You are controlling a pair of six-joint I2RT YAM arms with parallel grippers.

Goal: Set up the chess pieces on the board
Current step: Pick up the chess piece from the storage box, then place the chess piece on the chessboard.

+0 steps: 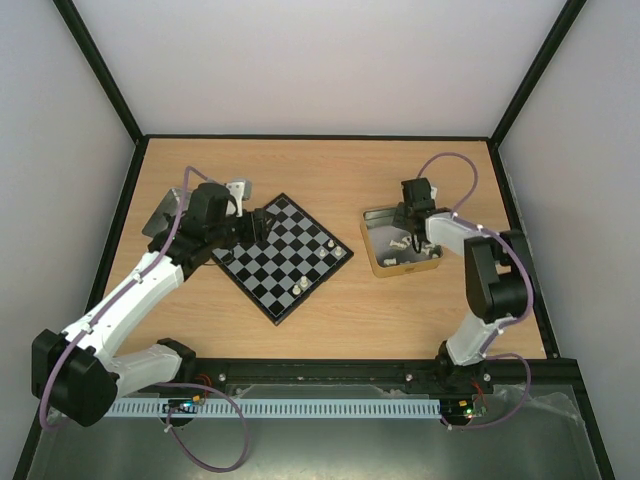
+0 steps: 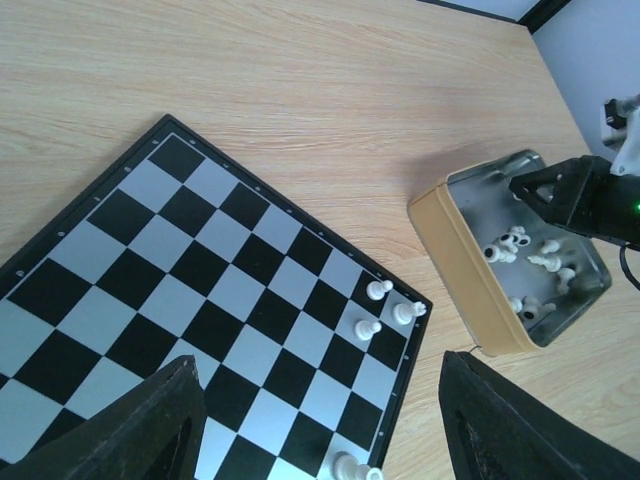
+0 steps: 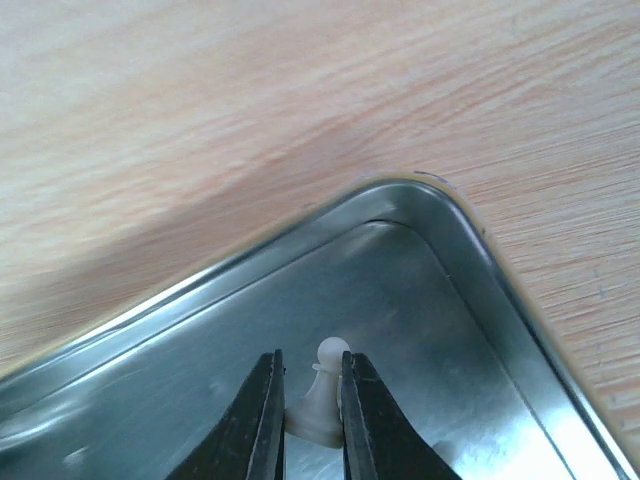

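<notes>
Both my arms are built alike: white shell links joined by chunky black joint housings, on the left arm [image 1: 130, 290] and the right arm [image 1: 492, 285]. A lilac cable [image 1: 450, 155] runs along each. A green light [image 1: 465, 408] glows at the right base. On the wrist cameras my left fingers [image 2: 130, 430] look like broad matt-black wedges, and my right fingers [image 3: 262, 420] like slim dark blades.

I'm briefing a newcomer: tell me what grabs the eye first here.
The right end effector pinches a white pawn inside the metal tray on the table's right. The board sits cornerwise at centre-left, nearly bare, with a few pieces near its right corner.
</notes>
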